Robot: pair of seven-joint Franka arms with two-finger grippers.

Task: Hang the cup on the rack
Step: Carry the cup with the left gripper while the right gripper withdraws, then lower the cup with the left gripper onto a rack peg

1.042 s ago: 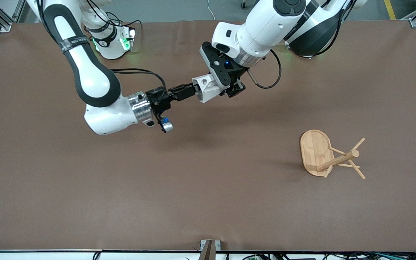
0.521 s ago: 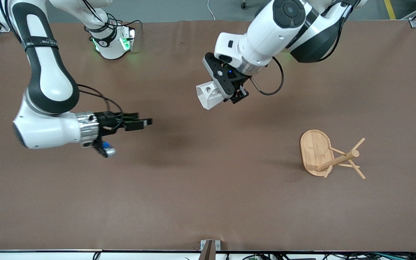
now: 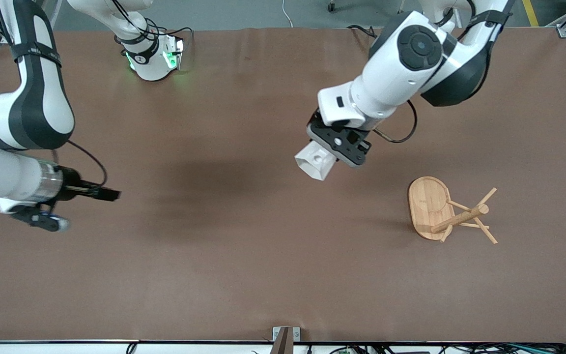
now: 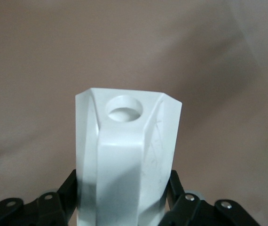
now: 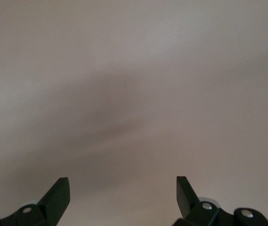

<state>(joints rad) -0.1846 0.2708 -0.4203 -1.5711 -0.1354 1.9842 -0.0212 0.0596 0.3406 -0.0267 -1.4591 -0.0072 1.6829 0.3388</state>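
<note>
My left gripper (image 3: 334,150) is shut on the white faceted cup (image 3: 316,161) and holds it in the air over the middle of the table. In the left wrist view the cup (image 4: 127,155) fills the space between the black fingers (image 4: 68,188), its side with the round hole facing the camera. The bamboo rack (image 3: 447,210) stands toward the left arm's end of the table, with its oval base, round post and thin pegs bare. My right gripper (image 3: 108,194) is open and empty over the right arm's end of the table; the right wrist view shows only its gripper (image 5: 123,188) over bare mat.
The brown mat (image 3: 243,255) covers the whole table. The right arm's base (image 3: 153,56) with green lights stands at the table's back edge. A small metal bracket (image 3: 285,334) sits at the front edge.
My right gripper has let go of the cup and drawn away toward its own end of the table. My left gripper has carried the cup toward the rack.
</note>
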